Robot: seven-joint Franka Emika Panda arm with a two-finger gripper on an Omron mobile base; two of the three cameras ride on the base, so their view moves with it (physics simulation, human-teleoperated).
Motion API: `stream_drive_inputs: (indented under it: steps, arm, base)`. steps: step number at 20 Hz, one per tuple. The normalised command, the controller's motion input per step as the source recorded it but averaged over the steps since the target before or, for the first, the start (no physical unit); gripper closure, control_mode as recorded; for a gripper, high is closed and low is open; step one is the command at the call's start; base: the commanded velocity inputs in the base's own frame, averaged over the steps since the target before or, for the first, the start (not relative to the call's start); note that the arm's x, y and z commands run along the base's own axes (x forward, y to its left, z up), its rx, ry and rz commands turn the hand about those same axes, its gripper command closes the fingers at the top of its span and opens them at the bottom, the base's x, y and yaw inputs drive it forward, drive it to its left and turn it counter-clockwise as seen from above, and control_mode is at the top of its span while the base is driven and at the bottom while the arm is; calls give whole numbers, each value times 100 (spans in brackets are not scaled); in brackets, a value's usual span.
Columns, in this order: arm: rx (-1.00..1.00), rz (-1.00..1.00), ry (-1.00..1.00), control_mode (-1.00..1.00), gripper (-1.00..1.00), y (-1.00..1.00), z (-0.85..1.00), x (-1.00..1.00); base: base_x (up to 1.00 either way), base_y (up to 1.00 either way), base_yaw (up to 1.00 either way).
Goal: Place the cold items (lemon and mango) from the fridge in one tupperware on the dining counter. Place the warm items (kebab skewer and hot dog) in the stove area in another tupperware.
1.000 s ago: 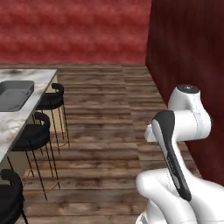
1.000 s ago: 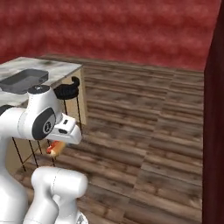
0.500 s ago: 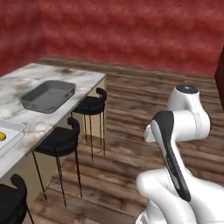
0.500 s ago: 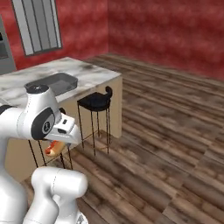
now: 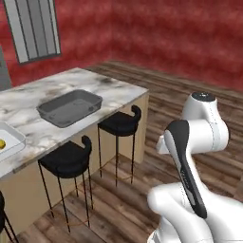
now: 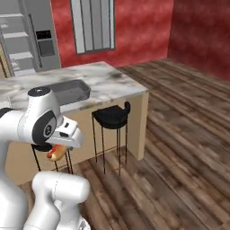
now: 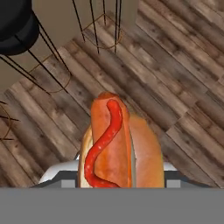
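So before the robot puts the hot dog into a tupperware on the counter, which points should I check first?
1. Hot dog held in gripper: ok.
2. Grey tupperware on dining counter has nothing in it: ok.
3. White tupperware already holds a yellow item: ok, keep the hot dog out.
4. Gripper above the counter: not ok, it hangs over the floor.
5. Stools stand between base and counter: cannot tell if reach suffices.

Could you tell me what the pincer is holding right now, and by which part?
The pincer holds the hot dog by its near end; the exact contact is hidden.
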Motion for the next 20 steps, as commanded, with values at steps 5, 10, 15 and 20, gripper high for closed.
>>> stream_drive_inputs:
  steps: [5,10,15,20]
  arm:
    - [0,0,0,100,100,0,0,0]
    - [0,0,0,100,100,0,0,0]
    - [0,0,0,100,100,0,0,0]
    - [0,0,0,100,100,0,0,0]
  base:
    - [73,-67,70]
    - [40,-83,63]
    - [40,-64,65]
    - [70,-21,68]
